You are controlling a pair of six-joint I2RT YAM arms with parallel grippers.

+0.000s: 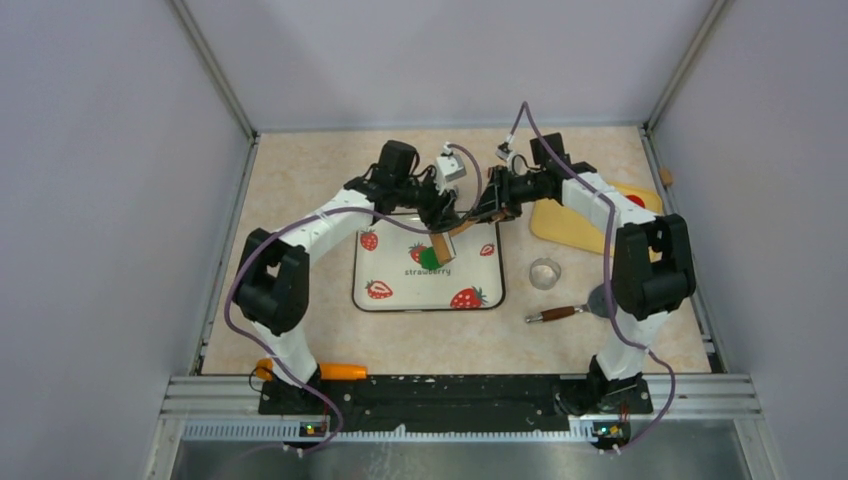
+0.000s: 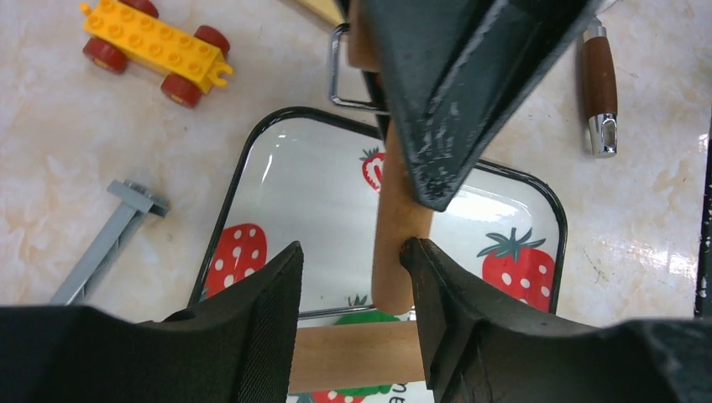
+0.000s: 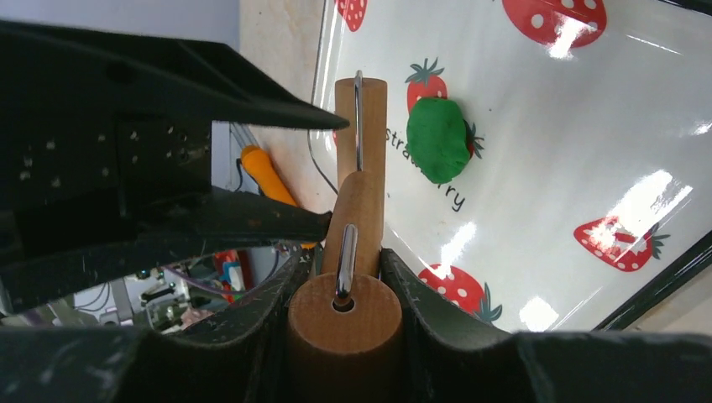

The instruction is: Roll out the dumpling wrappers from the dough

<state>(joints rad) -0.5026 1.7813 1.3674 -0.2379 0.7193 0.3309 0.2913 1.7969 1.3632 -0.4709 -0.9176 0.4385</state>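
The dough (image 3: 438, 138) is a dark green lump on the strawberry tray (image 1: 428, 305). A wooden roller with a handle (image 2: 395, 227) and a wire bracket hangs over it, its front drum (image 2: 353, 357) just above the dough (image 2: 375, 316). My right gripper (image 3: 342, 256) is shut on the roller's rear drum (image 3: 340, 336). My left gripper (image 2: 348, 256) straddles the handle with its jaws open: one finger (image 2: 428, 285) touches the wood, the other (image 2: 277, 294) stands apart. From above, both grippers meet over the tray's far edge by the dough (image 1: 430, 258). No dumpling wrappers are in view.
A clear round cutter (image 1: 545, 272) and a brown-handled tool (image 1: 555, 313) lie right of the tray, with a yellow board (image 1: 570, 225) behind them. A yellow toy car (image 2: 155, 46) and a grey strip (image 2: 109, 239) lie behind the tray. An orange object (image 1: 342, 371) sits by the left base.
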